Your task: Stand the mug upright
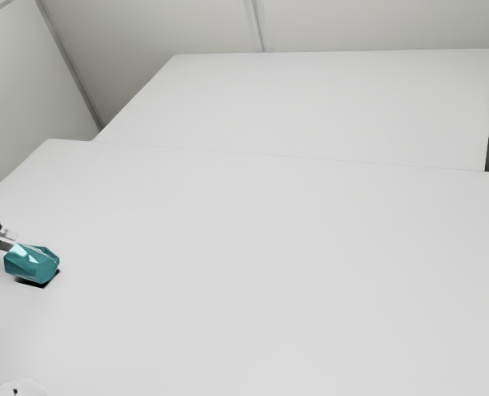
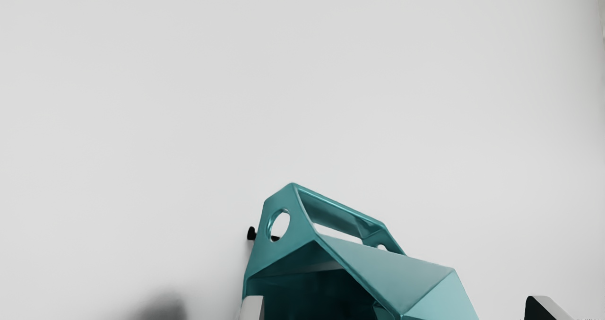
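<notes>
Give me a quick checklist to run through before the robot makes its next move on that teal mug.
1. Mug within the robot's reach: ok, it appears right by the fingers.
2. Mug standing upright: not ok, it is tipped on its side.
3. Fingers open: ok, they stand wide apart.
4. Mug gripped from both sides: not ok, the fingers haven't closed on it.
5. Handle outside the grip: ok, it lies beyond the fingertips.
6. Nearer finger clear of the mug's rim: cannot tell.

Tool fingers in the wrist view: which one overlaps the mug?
The finger at the mug mouth; the other stands clear, bare table between it and mug.
</notes>
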Robot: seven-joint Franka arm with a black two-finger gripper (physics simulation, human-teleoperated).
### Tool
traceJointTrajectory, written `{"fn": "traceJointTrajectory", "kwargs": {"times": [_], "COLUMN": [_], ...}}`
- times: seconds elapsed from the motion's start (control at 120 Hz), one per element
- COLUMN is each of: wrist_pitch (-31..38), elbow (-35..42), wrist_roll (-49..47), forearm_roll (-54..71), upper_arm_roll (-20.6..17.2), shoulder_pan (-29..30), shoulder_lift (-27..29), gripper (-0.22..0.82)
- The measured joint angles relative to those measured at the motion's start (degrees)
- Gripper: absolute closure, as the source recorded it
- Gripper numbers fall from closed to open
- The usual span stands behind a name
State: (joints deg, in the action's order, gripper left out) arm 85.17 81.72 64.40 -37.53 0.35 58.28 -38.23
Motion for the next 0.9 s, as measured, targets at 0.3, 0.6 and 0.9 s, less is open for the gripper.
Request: {"fn": "traceJointTrajectory", "kwargs": {"times": [0.3, 0.6, 0.9], "wrist_pitch": [-0.2, 0.2, 1.6], "elbow": [3.9, 4.4, 3.8], "wrist_roll": [2.3, 3.8, 4.6], "forearm_roll": [-0.9, -0.7, 0.1], "upper_arm_roll": [0.0, 0.0, -0.3], "shoulder_pan": [-1.3, -2.5, -3.7], "shoulder_lift": [0.5, 0.6, 2.3], "gripper": [0.0, 0.48, 0.71]}}
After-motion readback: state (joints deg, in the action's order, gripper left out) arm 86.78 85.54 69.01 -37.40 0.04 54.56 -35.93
